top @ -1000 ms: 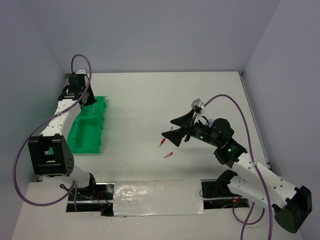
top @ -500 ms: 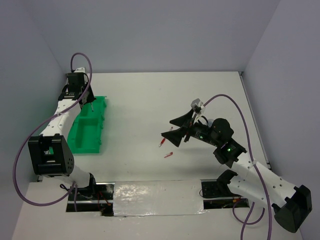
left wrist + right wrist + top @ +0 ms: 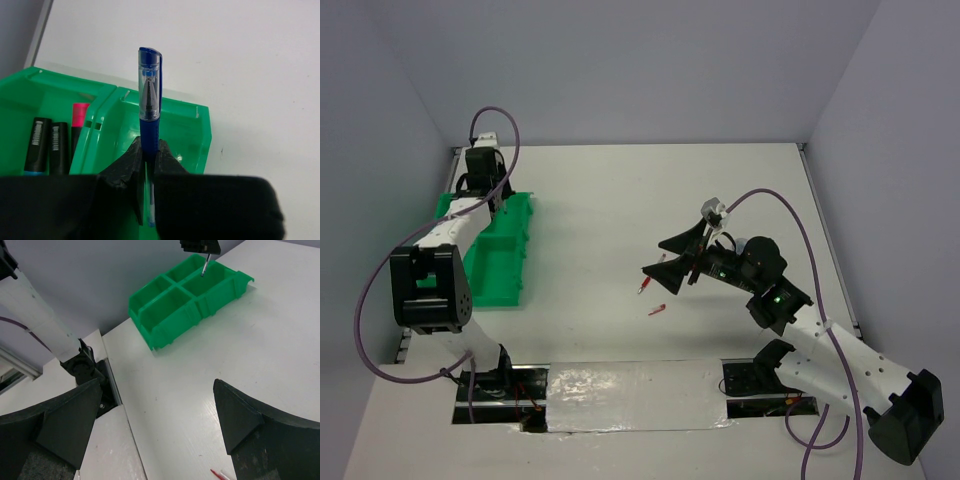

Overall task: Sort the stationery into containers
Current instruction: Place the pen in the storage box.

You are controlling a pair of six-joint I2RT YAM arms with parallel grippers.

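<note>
Here the left gripper (image 3: 148,156) is clamped tight on a blue pen (image 3: 149,100), its two fingers pressed against the barrel near the middle. The capped end sticks straight out past the fingertips. From the right wrist view the pen hangs tip-down above a far compartment of the green tray (image 3: 170,315), not touching it. In the left wrist view that compartment sits just right of a divider. In the next compartment to the left lie black highlighters (image 3: 37,145), side by side, one with a pink end. The tray rests at the left side of the table (image 3: 620,190). The right gripper (image 3: 667,258) hovers over the middle of the table, well apart from the tray, its fingers spread wide and holding nothing. A red pen and a red pen cap lie on the table near it, close to each other.
</note>
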